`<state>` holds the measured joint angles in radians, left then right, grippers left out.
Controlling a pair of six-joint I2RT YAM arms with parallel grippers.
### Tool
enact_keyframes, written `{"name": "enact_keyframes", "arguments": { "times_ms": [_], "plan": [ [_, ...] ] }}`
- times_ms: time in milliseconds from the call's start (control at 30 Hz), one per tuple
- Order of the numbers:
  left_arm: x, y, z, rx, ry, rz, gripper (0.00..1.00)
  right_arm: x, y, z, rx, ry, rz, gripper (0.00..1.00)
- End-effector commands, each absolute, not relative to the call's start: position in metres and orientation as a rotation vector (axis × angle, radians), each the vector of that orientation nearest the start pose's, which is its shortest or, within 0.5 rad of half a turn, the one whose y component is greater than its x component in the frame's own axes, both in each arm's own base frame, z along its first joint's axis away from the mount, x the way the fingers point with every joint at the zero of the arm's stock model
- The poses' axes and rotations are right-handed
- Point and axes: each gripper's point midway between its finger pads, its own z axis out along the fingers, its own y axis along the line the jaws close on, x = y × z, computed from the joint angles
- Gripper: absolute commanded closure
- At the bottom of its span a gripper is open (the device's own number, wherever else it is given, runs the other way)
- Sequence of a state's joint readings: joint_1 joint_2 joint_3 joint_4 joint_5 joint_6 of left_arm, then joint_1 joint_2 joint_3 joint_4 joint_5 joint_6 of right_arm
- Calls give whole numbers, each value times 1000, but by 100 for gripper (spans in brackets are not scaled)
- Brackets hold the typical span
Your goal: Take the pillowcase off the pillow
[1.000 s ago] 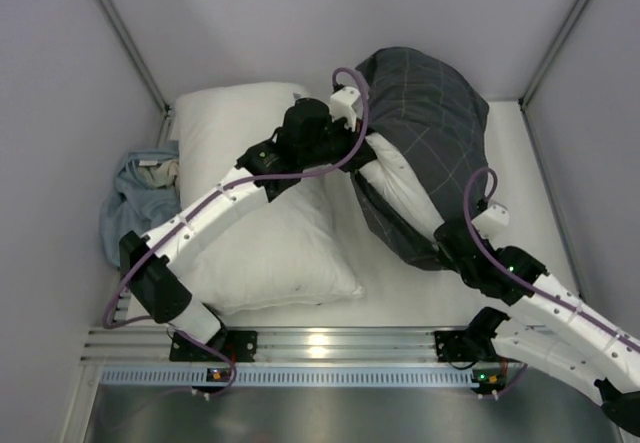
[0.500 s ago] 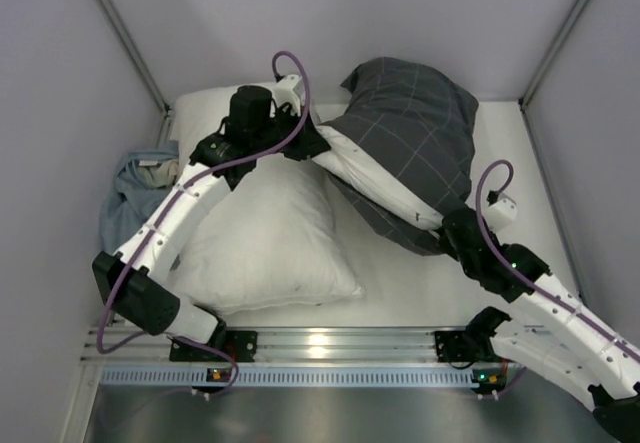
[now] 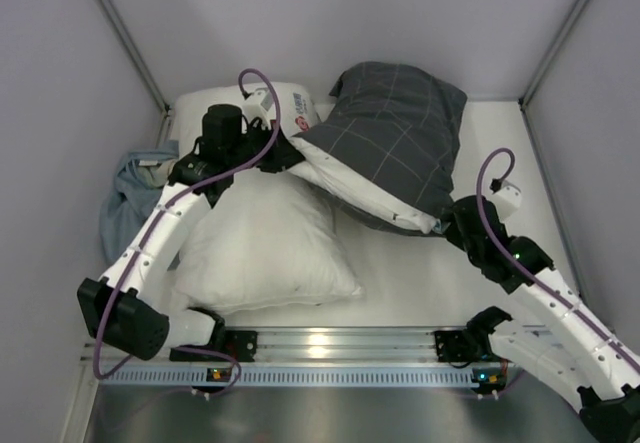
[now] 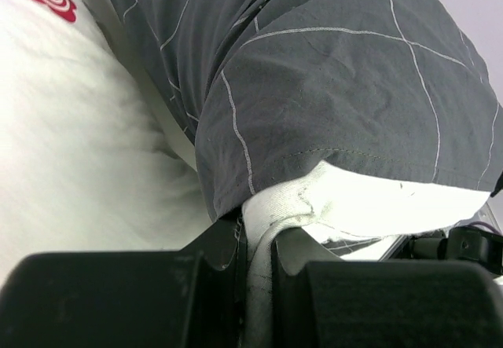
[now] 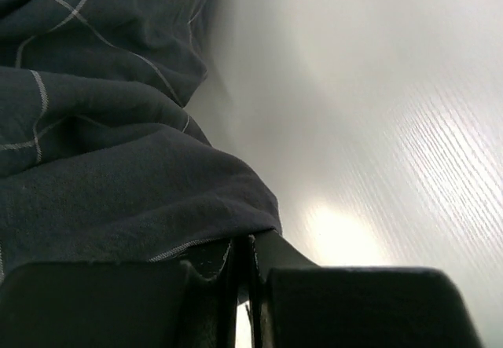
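Note:
The dark grey-blue checked pillowcase (image 3: 400,128) lies at the back middle of the table. The white pillow (image 3: 370,191) sticks out of its near-left side as a long white strip. My left gripper (image 3: 284,155) is shut on the pillow's left end. In the left wrist view (image 4: 258,234) white pillow fabric (image 4: 369,206) is pinched between the jaws under the pillowcase's hem (image 4: 330,89). My right gripper (image 3: 450,225) is shut on the pillowcase's near-right corner. In the right wrist view (image 5: 245,246) the dark hem (image 5: 118,167) runs into the closed jaws.
A second white pillow (image 3: 260,243) lies front left under my left arm. A red logo (image 3: 298,113) is on its back end and shows in the left wrist view (image 4: 71,120). A light blue cloth (image 3: 130,198) is bunched at the left wall. The metal rail (image 3: 320,345) runs along the near edge.
My left gripper has moved left, drawing the white pillow further out of the pillowcase. The pillowcase has flattened and stretched. My right gripper has kept its hold and shifted slightly back.

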<state>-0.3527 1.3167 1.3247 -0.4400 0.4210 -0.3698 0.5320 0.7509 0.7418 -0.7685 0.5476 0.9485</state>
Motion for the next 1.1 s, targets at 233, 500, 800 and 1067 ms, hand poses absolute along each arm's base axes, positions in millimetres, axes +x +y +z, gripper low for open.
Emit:
{"name": "enact_keyframes", "arguments": {
  "times_ms": [233, 500, 800, 1067],
  "plan": [
    [342, -211, 358, 242, 1760, -1012, 100, 241, 106, 158, 196, 2297, 250, 22],
    [330, -208, 345, 260, 1783, -1010, 100, 206, 130, 225, 39, 2136, 564, 19],
    [319, -205, 339, 262, 1803, -1002, 100, 201, 163, 263, -221, 2076, 708, 21],
    [314, -206, 345, 272, 1796, -1025, 100, 204, 196, 252, -347, 2075, 805, 21]
  ]
}}
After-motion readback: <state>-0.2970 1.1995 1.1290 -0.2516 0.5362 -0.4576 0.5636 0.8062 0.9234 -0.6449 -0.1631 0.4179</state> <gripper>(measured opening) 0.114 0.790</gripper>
